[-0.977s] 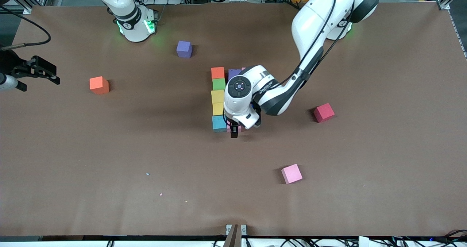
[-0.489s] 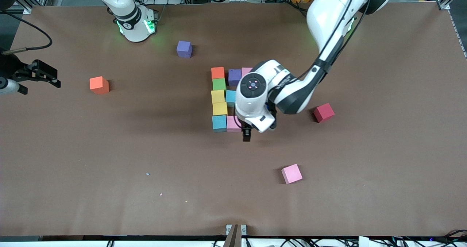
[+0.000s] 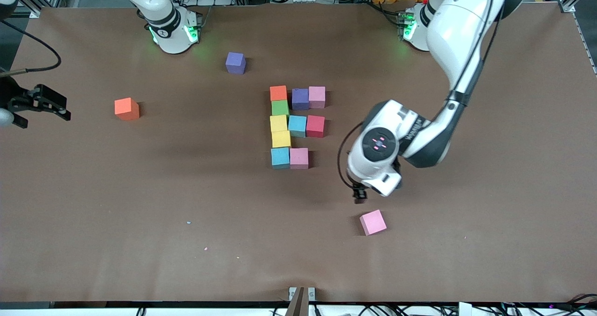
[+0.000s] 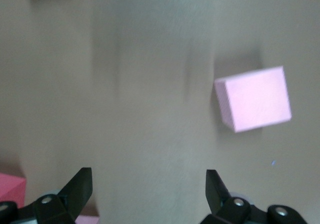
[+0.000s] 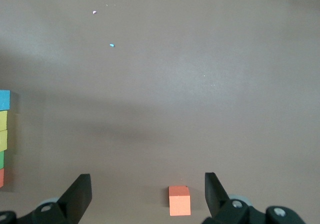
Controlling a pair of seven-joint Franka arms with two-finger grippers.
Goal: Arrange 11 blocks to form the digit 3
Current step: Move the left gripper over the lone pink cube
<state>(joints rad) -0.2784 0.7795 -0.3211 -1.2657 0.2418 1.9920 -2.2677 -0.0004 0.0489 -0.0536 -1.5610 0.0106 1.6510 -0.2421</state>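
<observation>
The digit 3 figure (image 3: pixel 297 125) stands mid-table as touching cubes. Its side column runs orange (image 3: pixel 278 93), green (image 3: pixel 280 107), two yellow (image 3: pixel 280 130), light blue (image 3: pixel 280 158). Purple (image 3: pixel 300 98) and pink (image 3: pixel 316 96) extend the farthest row, light blue and red (image 3: pixel 315 126) the middle row, and one pink cube (image 3: pixel 299 158) the nearest row. My left gripper (image 3: pixel 359 195) is open and empty over bare table beside a loose pink cube (image 3: pixel 372 222), also in the left wrist view (image 4: pixel 255 99) ahead of that gripper (image 4: pixel 148 184). My right gripper (image 3: pixel 39 103) waits open (image 5: pixel 147 186).
A loose orange cube (image 3: pixel 127 108) lies toward the right arm's end, and shows in the right wrist view (image 5: pixel 179 200). A loose purple cube (image 3: pixel 235 63) sits near the right arm's base. The left arm's forearm (image 3: pixel 419 134) hangs over the table beside the figure.
My left gripper has left the pink cube in the figure's nearest row and moved toward the loose pink cube. Its arm now covers the loose red cube. The right gripper barely shifted.
</observation>
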